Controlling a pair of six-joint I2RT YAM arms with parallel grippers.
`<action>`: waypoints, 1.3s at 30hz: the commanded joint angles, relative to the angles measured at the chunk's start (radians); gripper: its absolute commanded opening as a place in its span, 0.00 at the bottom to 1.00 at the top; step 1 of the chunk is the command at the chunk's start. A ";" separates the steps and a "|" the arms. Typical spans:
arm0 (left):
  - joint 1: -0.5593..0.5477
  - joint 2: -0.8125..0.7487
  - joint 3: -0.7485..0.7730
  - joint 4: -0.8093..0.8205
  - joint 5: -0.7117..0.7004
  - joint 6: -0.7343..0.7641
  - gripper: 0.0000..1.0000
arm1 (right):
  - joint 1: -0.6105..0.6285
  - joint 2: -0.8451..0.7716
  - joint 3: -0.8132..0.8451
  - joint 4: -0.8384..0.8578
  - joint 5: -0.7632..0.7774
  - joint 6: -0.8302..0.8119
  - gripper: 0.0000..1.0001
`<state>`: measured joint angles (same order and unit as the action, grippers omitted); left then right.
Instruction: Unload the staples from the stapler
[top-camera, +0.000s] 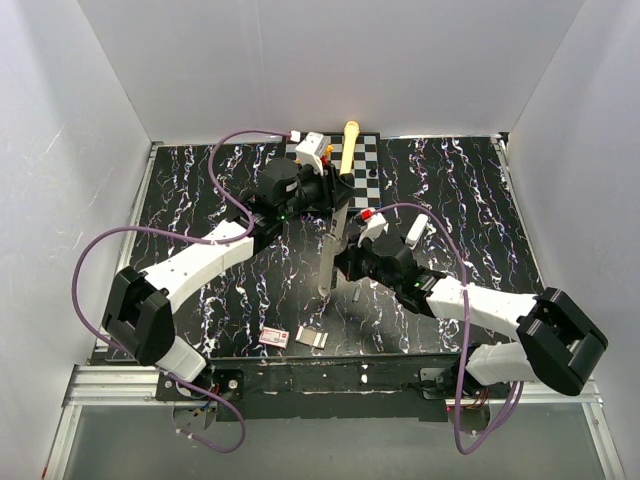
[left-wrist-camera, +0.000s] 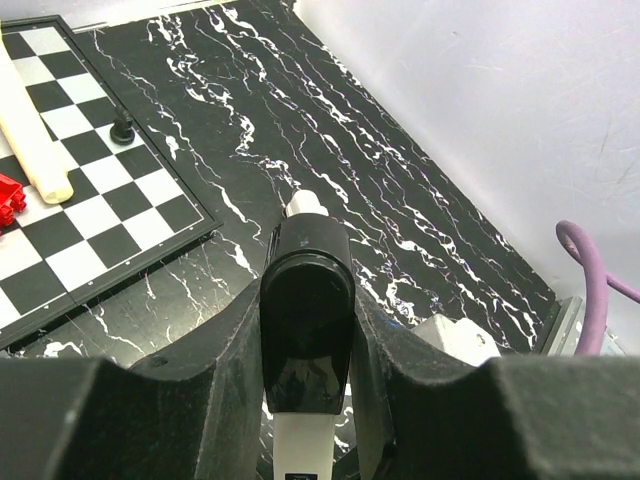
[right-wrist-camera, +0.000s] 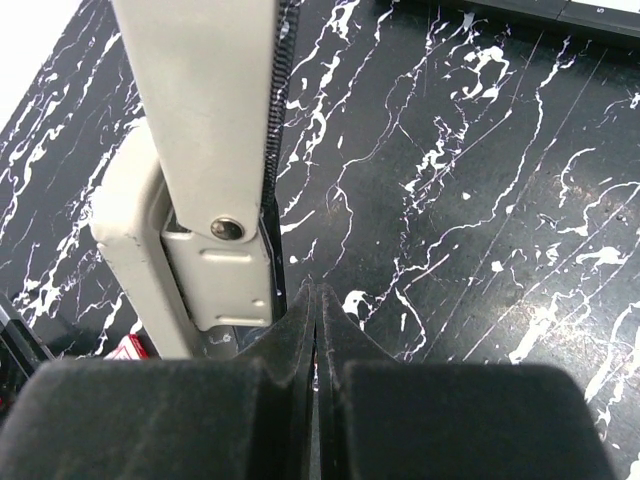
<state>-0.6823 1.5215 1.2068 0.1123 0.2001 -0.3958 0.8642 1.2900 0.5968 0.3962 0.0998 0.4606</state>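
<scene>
**A:** Left wrist view first: what has the left gripper (left-wrist-camera: 306, 335) got?
**B:** It is clamped on the black end of the stapler (left-wrist-camera: 305, 280), with one finger on each side.
**A:** And the right gripper (right-wrist-camera: 315, 305)?
**B:** Its fingers are pressed together. The stapler's grey body stands just left of the tips. I cannot tell whether anything thin is pinched there.
**A:** Where is the stapler, seen from above?
**B:** Mid-table, stretched out long between the two grippers, over the black marbled table (top-camera: 450, 190).
**A:** Anything else?
**B:** A short silvery strip of staples (top-camera: 313, 337) lies near the front edge, just beside a red-and-white box (top-camera: 274, 337). A checkered board (top-camera: 372, 160) with a cream stick (top-camera: 349, 145) on it lies at the back.
</scene>
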 joint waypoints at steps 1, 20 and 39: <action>0.001 -0.001 0.076 0.007 0.010 0.002 0.00 | 0.009 0.003 0.011 0.116 -0.055 0.012 0.01; 0.000 -0.194 0.050 -0.172 -0.019 0.072 0.00 | 0.001 -0.135 0.040 -0.072 0.051 -0.048 0.01; 0.000 -0.452 -0.004 -0.257 -0.171 0.149 0.00 | 0.010 -0.353 0.037 -0.283 -0.017 0.029 0.01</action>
<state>-0.6823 1.1294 1.1904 -0.1818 0.0673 -0.2527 0.8642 0.9577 0.6281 0.1150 0.1505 0.4183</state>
